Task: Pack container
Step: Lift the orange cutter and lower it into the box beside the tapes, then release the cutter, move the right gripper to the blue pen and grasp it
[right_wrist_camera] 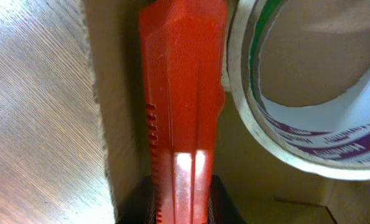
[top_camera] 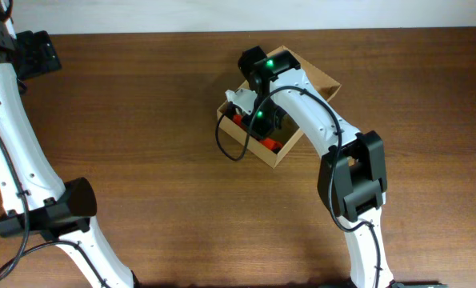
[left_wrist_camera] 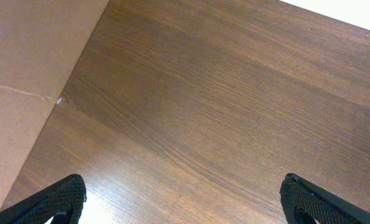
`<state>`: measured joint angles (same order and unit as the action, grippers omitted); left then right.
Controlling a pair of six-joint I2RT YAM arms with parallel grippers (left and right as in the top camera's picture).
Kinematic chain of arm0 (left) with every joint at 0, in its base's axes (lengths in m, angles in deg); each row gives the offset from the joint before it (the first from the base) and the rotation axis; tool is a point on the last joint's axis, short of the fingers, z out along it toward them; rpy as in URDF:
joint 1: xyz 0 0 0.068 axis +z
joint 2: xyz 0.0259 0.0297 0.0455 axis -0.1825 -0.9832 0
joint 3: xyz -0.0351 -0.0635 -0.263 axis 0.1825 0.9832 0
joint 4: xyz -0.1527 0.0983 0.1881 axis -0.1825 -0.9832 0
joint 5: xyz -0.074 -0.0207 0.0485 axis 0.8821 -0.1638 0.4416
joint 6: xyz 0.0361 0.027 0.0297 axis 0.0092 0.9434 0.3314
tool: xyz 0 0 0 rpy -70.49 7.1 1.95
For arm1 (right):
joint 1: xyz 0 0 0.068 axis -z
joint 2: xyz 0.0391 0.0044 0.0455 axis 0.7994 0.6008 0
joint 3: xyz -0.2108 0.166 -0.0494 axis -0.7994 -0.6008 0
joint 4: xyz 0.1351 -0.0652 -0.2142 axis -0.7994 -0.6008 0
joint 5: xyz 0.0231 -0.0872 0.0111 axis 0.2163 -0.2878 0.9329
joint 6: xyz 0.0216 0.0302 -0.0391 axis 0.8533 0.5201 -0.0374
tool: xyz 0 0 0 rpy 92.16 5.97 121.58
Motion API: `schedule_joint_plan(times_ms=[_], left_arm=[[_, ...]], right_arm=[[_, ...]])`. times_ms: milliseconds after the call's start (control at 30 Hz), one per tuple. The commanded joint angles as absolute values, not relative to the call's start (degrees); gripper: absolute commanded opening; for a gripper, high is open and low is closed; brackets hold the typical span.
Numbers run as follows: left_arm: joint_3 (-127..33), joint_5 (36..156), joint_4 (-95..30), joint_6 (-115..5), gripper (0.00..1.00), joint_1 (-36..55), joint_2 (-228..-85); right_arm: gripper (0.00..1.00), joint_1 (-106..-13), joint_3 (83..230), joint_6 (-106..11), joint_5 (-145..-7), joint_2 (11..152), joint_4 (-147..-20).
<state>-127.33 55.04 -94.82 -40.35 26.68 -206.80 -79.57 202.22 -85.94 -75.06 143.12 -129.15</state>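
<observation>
Far to the left of the container [top_camera: 286,152], near the table's [top_camera: 142,120] back corner, the left gripper [left_wrist_camera: 183,202] hangs above bare wood. Its two dark fingers [left_wrist_camera: 60,199] stand spread wide apart, and nothing lies between them.

The container sits a little right of the middle of the table and toward its back edge, turned so that one corner points at the front. It is a tan-brown cardboard box. Its flap lid [top_camera: 322,78] is folded open and lies out from the side of the container away from the left arm.

The white right arm [top_camera: 354,180] comes up from the front of the table, to the right of the container, and bends over it so that the right gripper [right_wrist_camera: 180,202] is down inside the container. In the right wrist view its jaws are pinched on the middle of a red tool [right_wrist_camera: 181,93], a long plastic piece with a row of small ridges along one edge. The tool lies just beside the container's left inner wall, and the wood of the table shows beyond that wall. A tape roll [right_wrist_camera: 309,146], white with purple print, lies inside the container, touching the right side of the tool. The cardboard floor shows through its hole.
</observation>
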Motion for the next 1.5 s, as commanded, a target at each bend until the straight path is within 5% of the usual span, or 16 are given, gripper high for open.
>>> schedule_joint_plan(times_ms=[0,167,333,567,1033,1233,1467], left_arm=[[-127.2,55.5,-94.8,-39.6,1.00,26.9,-207.3],[-127.2,55.5,-94.8,-39.6,1.00,26.9,-207.3],[-127.2,55.5,-94.8,-39.7,1.00,26.9,-207.3],[-127.2,55.5,-94.8,-39.7,1.00,26.9,-207.3],[-127.2,55.5,-94.8,-39.7,1.00,26.9,-207.3],[-127.2,55.5,-94.8,-39.7,1.00,26.9,-207.3],[-127.2,55.5,-94.8,-39.7,1.00,26.9,-207.3]], right_arm=[[0.04,-80.9,201.7,-86.1,-73.9,143.7,-128.9],[0.08,-81.0,201.7,-86.1,-73.9,143.7,-128.5],[0.35,-81.0,201.7,-86.1,-74.2,143.7,-128.5],[0.50,-80.7,202.7,-85.6,-74.3,143.0,-129.2],[0.52,-77.7,206.8,-77.7,-91.8,114.7,-133.5],[0.53,-65.4,202.4,-76.0,-92.5,97.9,-132.2],[0.53,-47.5,180.3,-76.0,-88.7,86.9,-123.8]])
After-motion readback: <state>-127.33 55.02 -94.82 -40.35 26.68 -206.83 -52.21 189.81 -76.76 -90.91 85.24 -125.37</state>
